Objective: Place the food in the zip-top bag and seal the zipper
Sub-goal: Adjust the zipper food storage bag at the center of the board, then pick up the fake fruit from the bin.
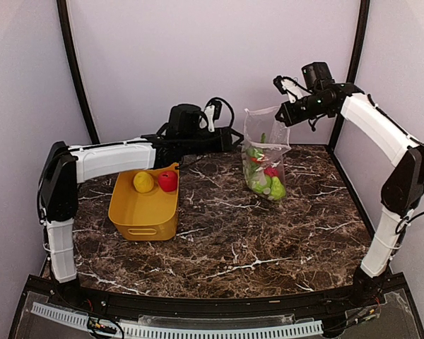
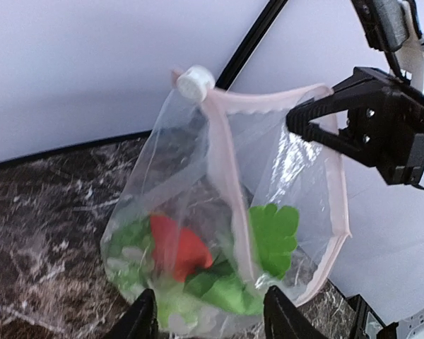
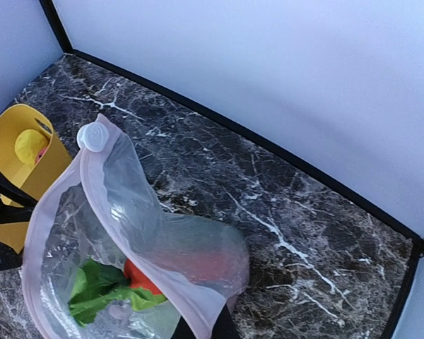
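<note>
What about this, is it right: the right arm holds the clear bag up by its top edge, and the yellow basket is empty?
Not quite. The yellow basket is not empty: a lemon and a red apple lie in it, as the top view shows. The right gripper does hold the clear bag up by its top edge.

Bare worktop (image 1: 233,240) lies open between the yellow basket (image 1: 145,215) and the hanging zip-top bag (image 1: 265,152); the back wall (image 1: 198,56) stands close behind.
</note>
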### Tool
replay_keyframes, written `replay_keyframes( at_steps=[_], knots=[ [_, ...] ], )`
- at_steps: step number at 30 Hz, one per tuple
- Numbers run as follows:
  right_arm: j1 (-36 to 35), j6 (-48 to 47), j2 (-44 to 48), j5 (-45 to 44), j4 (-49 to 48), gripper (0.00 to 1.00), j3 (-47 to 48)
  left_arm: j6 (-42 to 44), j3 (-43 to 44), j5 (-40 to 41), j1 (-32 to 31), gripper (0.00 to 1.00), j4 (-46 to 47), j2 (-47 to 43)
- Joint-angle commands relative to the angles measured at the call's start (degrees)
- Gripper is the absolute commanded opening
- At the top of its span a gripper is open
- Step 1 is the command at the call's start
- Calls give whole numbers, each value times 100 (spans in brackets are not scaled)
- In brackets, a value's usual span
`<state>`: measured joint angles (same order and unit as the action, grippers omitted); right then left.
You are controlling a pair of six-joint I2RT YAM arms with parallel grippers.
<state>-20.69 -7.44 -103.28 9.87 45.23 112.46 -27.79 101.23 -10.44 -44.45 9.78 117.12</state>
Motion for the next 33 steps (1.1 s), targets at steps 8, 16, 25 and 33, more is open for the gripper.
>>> replay_keyframes(
  at_steps=[8,16,25,33],
  knots=[
    [-689,183,26,1568,-231,0,-574,43,-2844,1163,758,59,-812,-2498],
    [-918,160,67,1494,-224,0,-568,440,-3107,1830,1138,64,-2415,-2728],
    [-1031,104,10,1420,-177,0,-591,462,-3285,1999,1366,79,-2337,-2331],
    [-1093,25,36,1223,-160,0,-648,584,-3035,1882,1606,79,-2261,-1684]
  ],
)
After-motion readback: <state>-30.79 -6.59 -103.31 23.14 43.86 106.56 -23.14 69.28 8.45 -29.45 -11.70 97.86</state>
